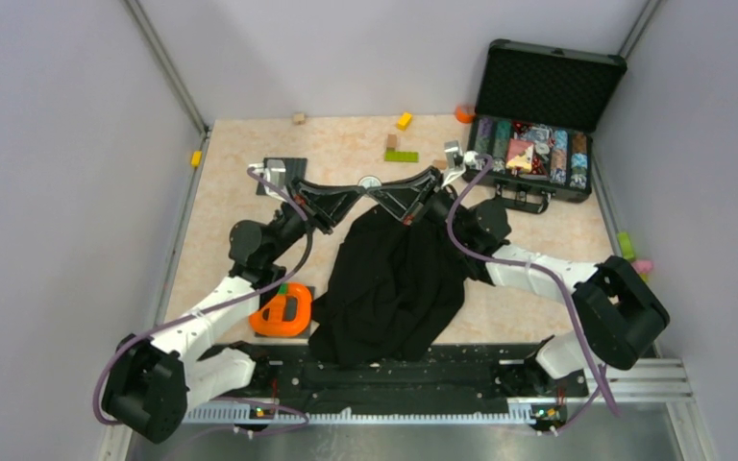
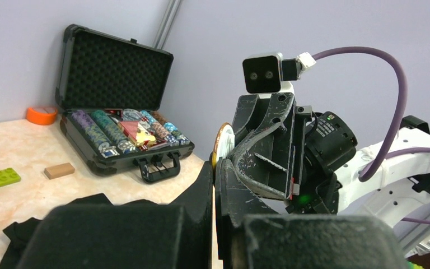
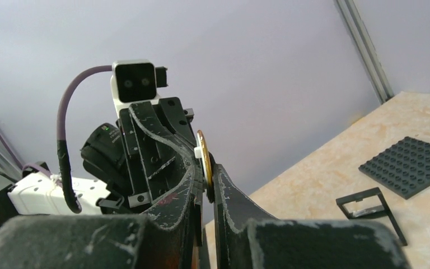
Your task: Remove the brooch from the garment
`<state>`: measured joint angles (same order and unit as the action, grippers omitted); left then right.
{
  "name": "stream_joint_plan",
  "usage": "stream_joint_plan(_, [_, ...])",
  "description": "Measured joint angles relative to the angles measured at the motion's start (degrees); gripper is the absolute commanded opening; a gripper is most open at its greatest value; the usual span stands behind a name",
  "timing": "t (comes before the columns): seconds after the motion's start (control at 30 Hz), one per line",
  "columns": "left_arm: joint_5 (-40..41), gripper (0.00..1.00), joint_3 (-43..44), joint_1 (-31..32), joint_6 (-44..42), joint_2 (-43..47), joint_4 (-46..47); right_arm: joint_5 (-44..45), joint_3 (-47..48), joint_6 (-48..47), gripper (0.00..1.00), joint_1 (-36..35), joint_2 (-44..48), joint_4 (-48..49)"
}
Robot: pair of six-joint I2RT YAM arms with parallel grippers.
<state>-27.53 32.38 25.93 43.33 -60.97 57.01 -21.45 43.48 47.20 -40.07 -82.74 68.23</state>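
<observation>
My left jaws and right jaws both pinch the small round silver-white brooch (image 1: 369,181), up above the black cloth garment (image 1: 394,279). It looks free. Setting it down is left.

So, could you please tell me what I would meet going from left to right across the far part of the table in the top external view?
Yellow block by the left wall → dark baseplate → brooch → green brick → open chip case.
</observation>
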Motion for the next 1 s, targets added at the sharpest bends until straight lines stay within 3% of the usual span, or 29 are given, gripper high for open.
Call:
stream_joint_plan(0.6, [1.95, 0.0, -4.0, 2.8, -4.59, 0.87, 3.93, 4.81, -5.2, 4.48, 0.01, -1.2, -0.26, 6.6])
stream_joint_plan(1.0, [3.06, 0.0, -4.17, 2.97, -5.53, 0.87, 4.35, 7.98, -4.92, 3.98, 0.0, -2.34, 1.55, 2.25])
